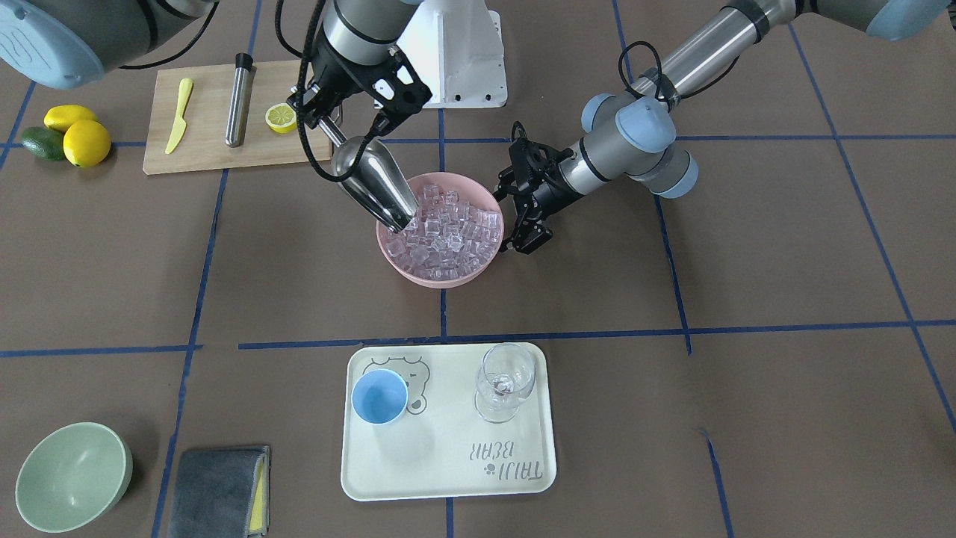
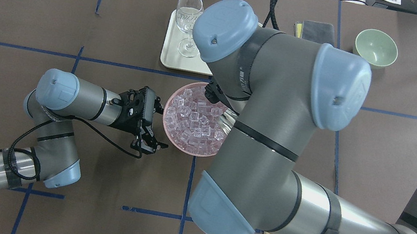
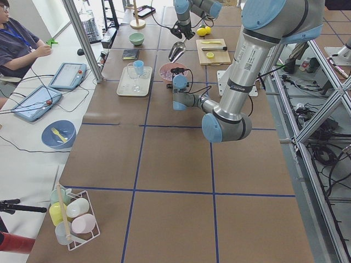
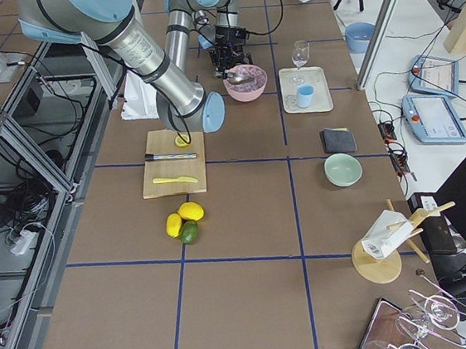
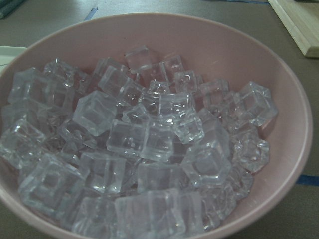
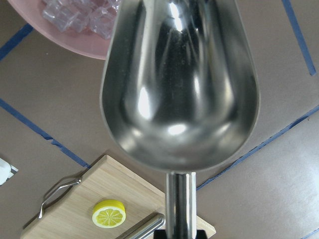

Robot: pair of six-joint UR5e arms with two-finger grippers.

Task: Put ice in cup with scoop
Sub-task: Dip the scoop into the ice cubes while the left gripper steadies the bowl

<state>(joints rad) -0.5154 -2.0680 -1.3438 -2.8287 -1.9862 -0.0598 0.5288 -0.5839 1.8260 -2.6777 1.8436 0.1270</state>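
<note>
Ice (image 1: pixel 447 228) heaped in bowl (image 1: pixel 429 282) mid-worktop, right at scoop (image 1: pixel 373 179) mouth; handle pinched in right gripper (image 1: pixel 332 119), trough angled down into cubes. Left gripper (image 1: pixel 517 217) spread wide beside bowl. Cup (image 1: pixel 379 397) empty near operators' edge.

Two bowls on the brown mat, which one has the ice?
The pink bowl at the centre, full of ice, with the scoop pointing into it. The pale green bowl by the grey cloth is empty.

Clear ice (image 1: pixel 448 232) in pink bowl (image 1: pixel 441 280), light-blue cup (image 1: pixel 379 397), silver scoop (image 1: pixel 373 183).
</note>
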